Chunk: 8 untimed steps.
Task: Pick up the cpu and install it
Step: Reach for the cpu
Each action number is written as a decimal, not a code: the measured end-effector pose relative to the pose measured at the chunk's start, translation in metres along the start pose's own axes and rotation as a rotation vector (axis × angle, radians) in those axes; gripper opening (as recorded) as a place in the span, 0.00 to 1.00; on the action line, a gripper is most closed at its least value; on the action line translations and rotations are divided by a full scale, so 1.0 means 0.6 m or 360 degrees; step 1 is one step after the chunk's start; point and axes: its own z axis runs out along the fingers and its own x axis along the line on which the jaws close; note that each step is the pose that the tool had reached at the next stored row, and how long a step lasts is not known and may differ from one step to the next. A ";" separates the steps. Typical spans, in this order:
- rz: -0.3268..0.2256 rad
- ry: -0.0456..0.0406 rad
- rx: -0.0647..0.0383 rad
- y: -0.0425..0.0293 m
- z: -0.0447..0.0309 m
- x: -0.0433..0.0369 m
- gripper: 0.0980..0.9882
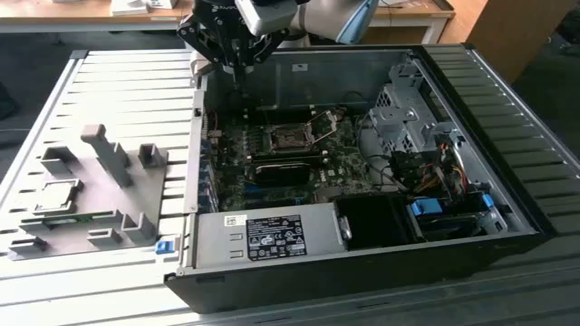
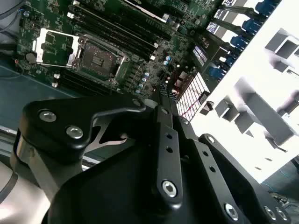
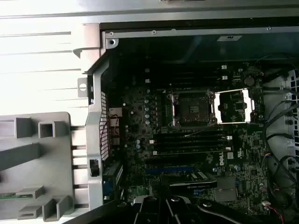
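The cpu (image 1: 56, 197), a small silvery square chip, lies flat on the grey holder plate (image 1: 100, 234) at the exterior view's left. My gripper (image 1: 238, 70) hangs shut and empty over the back left corner of the open computer case (image 1: 480, 156), well away from the cpu. On the motherboard the square socket (image 1: 290, 139) stands bare with its metal frame (image 1: 327, 121) flipped up. Both wrist views look down on the socket (image 2: 100, 58) (image 3: 191, 109), the raised frame (image 2: 53, 46) (image 3: 233, 106) and the gripper (image 2: 164, 95).
The case lies on a ribbed grey table (image 1: 127, 88). A power supply (image 1: 267, 238) sits at its near side and a drive cage with cables (image 1: 412, 115) at the exterior view's right. Upright posts (image 1: 113, 159) rise from the holder plate, and a green memory stick (image 3: 14, 196) rests on it.
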 end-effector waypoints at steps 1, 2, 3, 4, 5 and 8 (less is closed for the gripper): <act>0.0000 0.0000 0.0000 0.000 0.000 0.000 0.01; 0.0000 0.0000 0.0000 0.000 0.000 0.000 0.01; 0.0000 0.0000 0.0000 0.000 0.000 0.000 0.01; 0.0000 0.0000 0.0000 0.000 0.000 0.001 0.01; 0.0000 0.0000 0.0000 0.000 0.000 0.001 0.01; 0.0000 0.0000 0.0000 0.000 0.000 0.002 0.01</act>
